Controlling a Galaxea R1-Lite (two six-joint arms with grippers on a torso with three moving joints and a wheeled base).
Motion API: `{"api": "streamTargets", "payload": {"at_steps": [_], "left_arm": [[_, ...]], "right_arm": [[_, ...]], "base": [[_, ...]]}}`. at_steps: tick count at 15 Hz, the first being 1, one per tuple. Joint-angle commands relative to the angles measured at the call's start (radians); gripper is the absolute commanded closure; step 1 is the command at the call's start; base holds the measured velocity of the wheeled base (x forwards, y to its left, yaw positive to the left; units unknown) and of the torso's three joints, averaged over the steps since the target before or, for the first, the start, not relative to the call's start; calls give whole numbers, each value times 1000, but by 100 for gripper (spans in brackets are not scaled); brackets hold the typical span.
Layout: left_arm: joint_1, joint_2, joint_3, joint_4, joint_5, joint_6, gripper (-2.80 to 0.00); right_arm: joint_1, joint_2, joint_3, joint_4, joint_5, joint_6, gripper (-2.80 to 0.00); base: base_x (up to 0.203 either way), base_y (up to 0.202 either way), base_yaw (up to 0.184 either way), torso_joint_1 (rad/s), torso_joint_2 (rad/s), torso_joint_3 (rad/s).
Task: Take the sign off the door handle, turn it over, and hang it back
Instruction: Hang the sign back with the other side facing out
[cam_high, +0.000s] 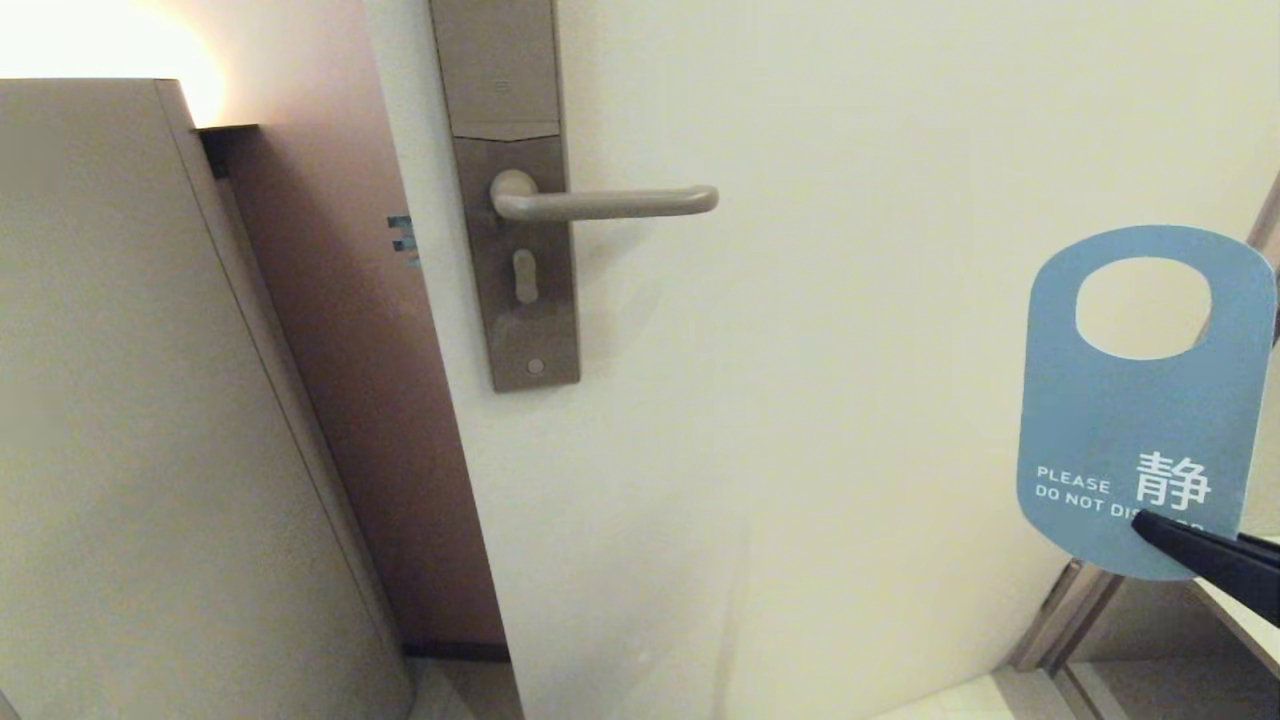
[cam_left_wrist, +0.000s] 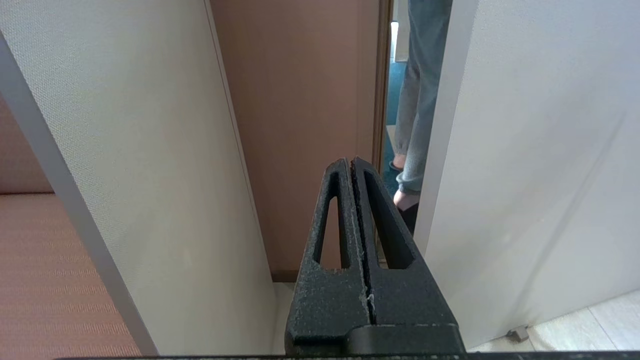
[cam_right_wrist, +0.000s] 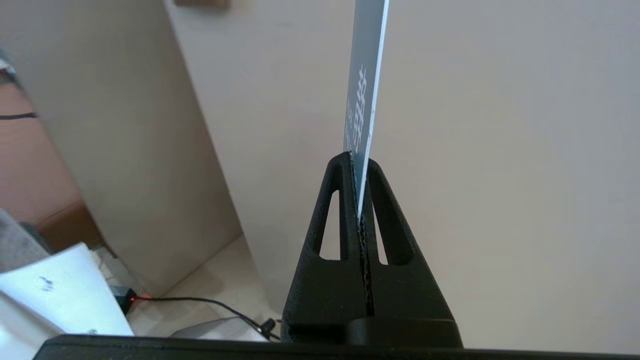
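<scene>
Right gripper (cam_high: 1150, 522) pinching the lower edge of the sign (cam_high: 1140, 420), blue side showing, held upright at four o'clock from the bare door handle (cam_high: 605, 202), well apart, left gripper (cam_left_wrist: 351, 162) pressed together, empty, facing the door (cam_high: 850, 450) edge

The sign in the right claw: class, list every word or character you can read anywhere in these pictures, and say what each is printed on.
"PLEASE": on the blue sign, white letters.
"DO NOT DIS...": on the sign; the rest is covered by the right claw.
"静": large white character on the sign.
Blue mark on the wall: too blurred to read.
White paper: marks too small to read.
</scene>
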Motion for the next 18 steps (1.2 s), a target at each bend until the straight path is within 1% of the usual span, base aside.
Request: {"api": "streamTargets", "payload": {"at_steps": [1,6,9,11,15,18], "left_arm": [[0,0,0,0,0,0,0],[0,0,0,0,0,0,0],[0,0,0,0,0,0,0],[0,0,0,0,0,0,0],[0,0,0,0,0,0,0],[0,0,0,0,0,0,0]], "right_arm": [[1,37,-33,-3,18,-5,0],[1,126,-89,-1,87,-76,0],[1,183,-114,1,92,-153,0],[1,211,-142,2,92,-182,0],[33,239,-199,2,101,-189,0],[83,251,-241,2,100,-190,0]], "base": [[0,0,0,0,0,0],[0,0,0,0,0,0],[0,0,0,0,0,0],[0,0,0,0,0,0],[0,0,0,0,0,0],[0,0,0,0,0,0]]}}
